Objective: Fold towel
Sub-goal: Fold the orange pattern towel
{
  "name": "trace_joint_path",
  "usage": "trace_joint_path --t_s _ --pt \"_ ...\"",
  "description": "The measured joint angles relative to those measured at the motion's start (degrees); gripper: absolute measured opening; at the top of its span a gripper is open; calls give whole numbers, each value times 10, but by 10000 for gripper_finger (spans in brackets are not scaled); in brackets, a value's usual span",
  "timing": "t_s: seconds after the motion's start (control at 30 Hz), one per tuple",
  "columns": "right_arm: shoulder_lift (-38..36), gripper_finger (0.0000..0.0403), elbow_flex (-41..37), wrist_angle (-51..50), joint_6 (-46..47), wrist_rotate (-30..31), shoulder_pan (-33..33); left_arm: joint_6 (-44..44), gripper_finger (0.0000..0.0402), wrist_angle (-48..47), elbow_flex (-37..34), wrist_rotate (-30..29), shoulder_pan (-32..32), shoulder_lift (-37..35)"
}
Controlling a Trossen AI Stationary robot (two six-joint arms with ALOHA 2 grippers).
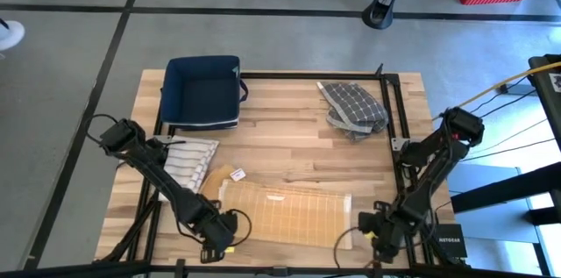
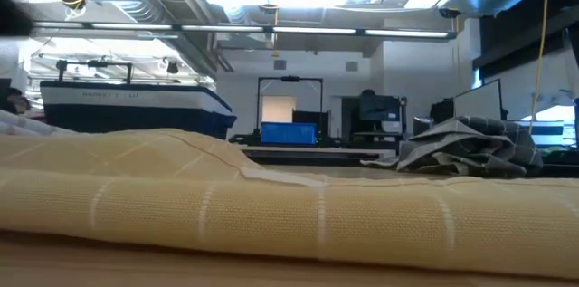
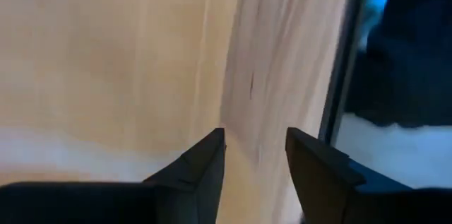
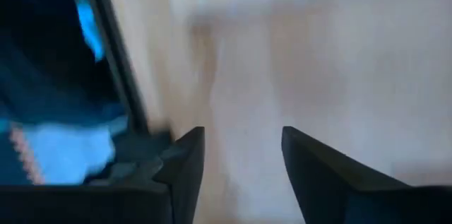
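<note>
The yellow towel (image 1: 285, 212) lies flat on the wooden table (image 1: 289, 138) near its front edge, as a long band with pale grid lines. In the low view the towel (image 2: 271, 205) fills the foreground, one layer lying over another. My left gripper (image 1: 216, 241) stands open at the towel's left end, pointing steeply down. In its wrist view the left gripper (image 3: 254, 143) is over bare wood, with the towel (image 3: 106, 54) beside it. My right gripper (image 1: 372, 230) stands open just off the towel's right end. Nothing is between the right gripper's (image 4: 240, 139) fingers.
A dark blue basket (image 1: 203, 92) stands at the far left. A grey checked cloth (image 1: 352, 107) lies crumpled at the far right. A white striped cloth (image 1: 188, 160) lies at the left edge, with a small tag (image 1: 237, 174) beside it. Black frame rails (image 1: 390, 129) run along the table's edges.
</note>
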Motion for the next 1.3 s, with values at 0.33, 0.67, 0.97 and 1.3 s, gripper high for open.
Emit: trace_joint_path --t_s 0.33,0.67,0.97,1.3 --pt "-4 197 -15 9 -172 341 -54 89 132 28 6 -347 14 1" --pt "-4 198 -79 55 -242 258 -85 122 132 112 -41 -351 72 5" --pt "-4 198 -88 -62 -158 159 -85 194 131 199 -41 -352 115 5" --pt "-6 198 -31 -46 -152 192 -76 242 131 269 -41 -352 136 5"
